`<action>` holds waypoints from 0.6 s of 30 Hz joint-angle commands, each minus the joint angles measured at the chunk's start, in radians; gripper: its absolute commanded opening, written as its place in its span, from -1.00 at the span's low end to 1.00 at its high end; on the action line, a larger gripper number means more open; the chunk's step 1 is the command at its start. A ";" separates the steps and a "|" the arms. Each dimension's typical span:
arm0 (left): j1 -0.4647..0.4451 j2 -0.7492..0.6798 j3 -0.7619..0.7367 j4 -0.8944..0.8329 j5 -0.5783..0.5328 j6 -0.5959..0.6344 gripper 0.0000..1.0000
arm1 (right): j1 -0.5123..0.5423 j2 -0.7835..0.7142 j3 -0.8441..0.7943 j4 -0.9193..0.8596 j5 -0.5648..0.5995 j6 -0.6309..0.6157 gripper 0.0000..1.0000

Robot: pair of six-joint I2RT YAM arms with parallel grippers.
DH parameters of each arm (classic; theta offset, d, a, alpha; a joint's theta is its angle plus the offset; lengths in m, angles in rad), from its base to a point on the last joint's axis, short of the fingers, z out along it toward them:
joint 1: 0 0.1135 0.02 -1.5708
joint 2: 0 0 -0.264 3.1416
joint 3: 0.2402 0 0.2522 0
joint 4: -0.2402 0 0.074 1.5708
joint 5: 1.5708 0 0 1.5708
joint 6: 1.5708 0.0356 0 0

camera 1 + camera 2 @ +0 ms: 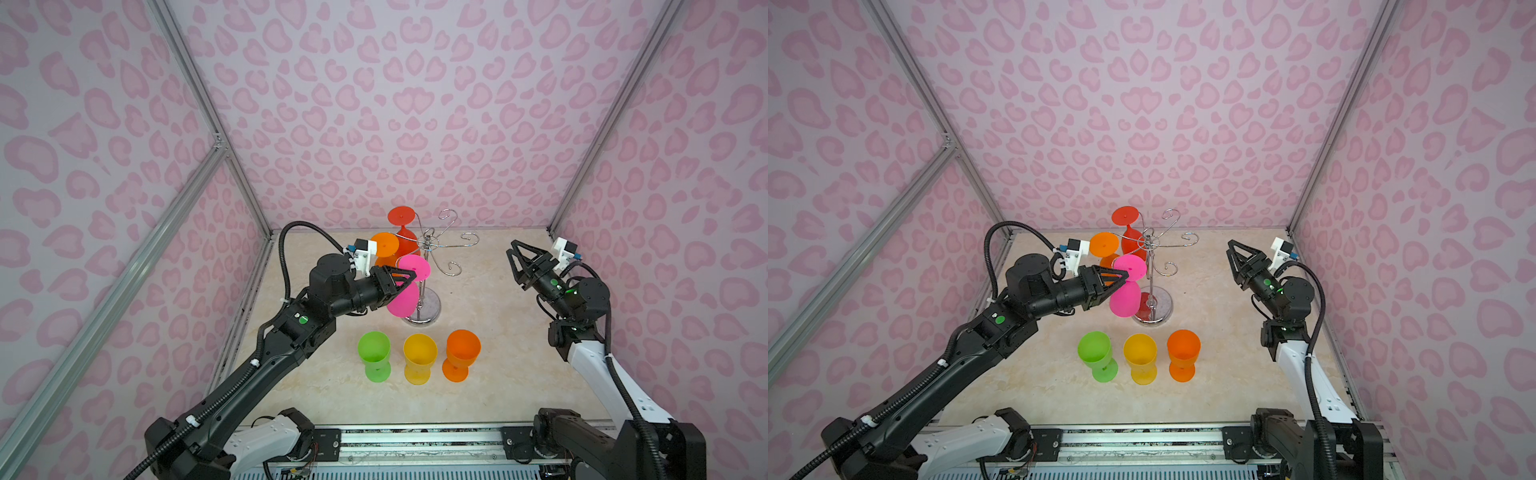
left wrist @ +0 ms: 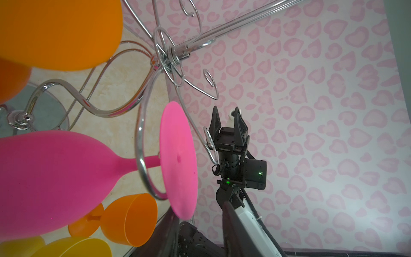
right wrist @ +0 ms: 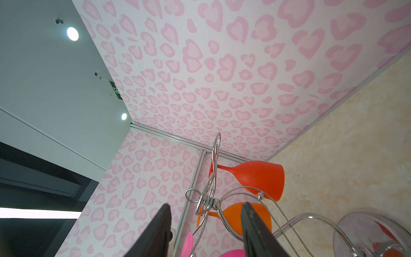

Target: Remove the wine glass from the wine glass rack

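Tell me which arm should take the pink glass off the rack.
Left. The left gripper sits at the foot of the pink glass, which hangs on the wine glass rack; the right gripper stands open, well clear of it.

Honestly not much to read here. The only thing with writing is a small green sign (image 3: pixel 115 90) hanging off the grey ceiling (image 3: pixel 44 66), upper left of the right wrist view, and its characters are too tiny and tilted to make out. No other labels, brands or numbers are legible.
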 commanded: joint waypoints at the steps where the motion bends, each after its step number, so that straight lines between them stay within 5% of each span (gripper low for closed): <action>1: 0.000 -0.001 0.005 0.041 0.021 -0.006 -0.29 | 0.000 0.004 -0.004 0.045 -0.005 0.002 0.03; 18: 0.009 -0.017 -0.014 0.043 -0.036 -0.032 -0.35 | -0.009 0.003 -0.027 0.069 -0.009 0.011 0.03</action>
